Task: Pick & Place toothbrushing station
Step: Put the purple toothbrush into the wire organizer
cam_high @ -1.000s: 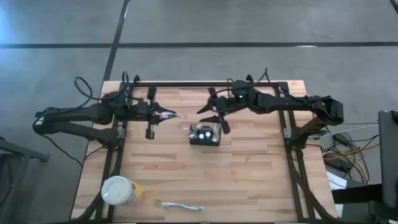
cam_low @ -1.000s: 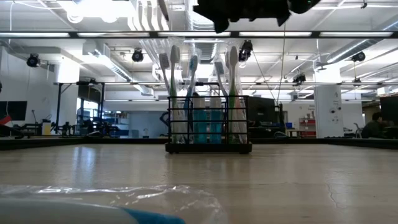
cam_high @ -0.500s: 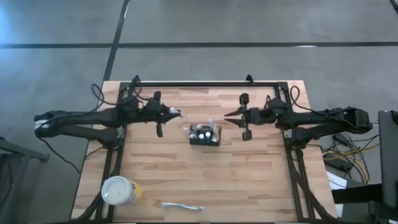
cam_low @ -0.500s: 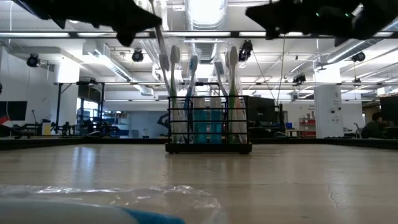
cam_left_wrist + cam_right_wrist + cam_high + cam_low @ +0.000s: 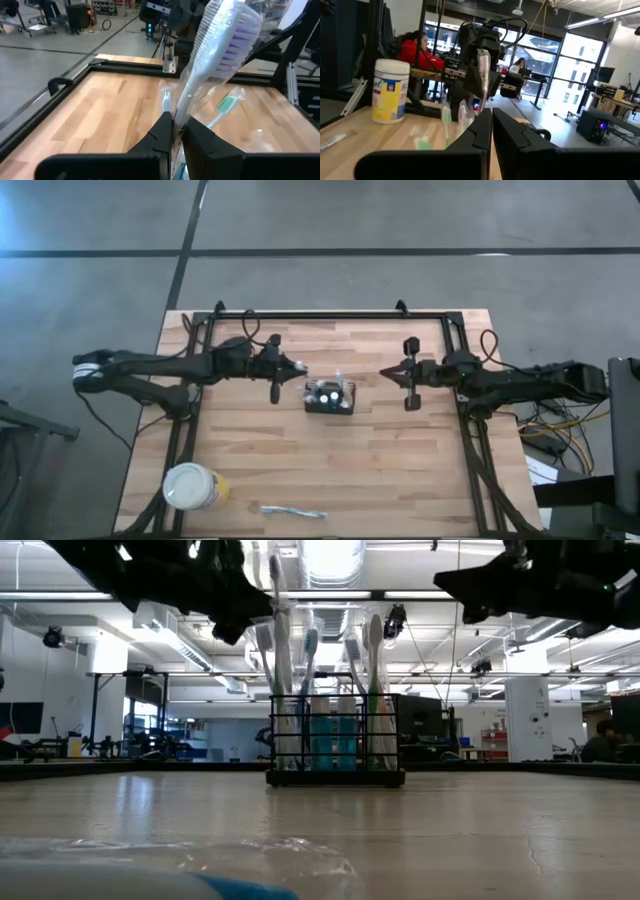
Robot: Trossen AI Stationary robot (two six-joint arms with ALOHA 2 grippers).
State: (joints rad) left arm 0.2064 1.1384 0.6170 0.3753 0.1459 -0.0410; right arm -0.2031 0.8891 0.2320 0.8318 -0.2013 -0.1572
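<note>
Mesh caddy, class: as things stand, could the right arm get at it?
Probably yes. The right pincer, shut and empty, hangs just beside the mesh caddy with bare table between; it would need to open first.

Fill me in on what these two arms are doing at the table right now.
The left gripper is shut on a wrapped toothbrush, holding it in the air just beside the black mesh caddy, which stands mid-table with several toothbrushes upright in it. The right gripper is shut and empty, hovering on the caddy's other side. Another wrapped toothbrush lies near the table's front edge, next to a white tub with a yellow label.
</note>
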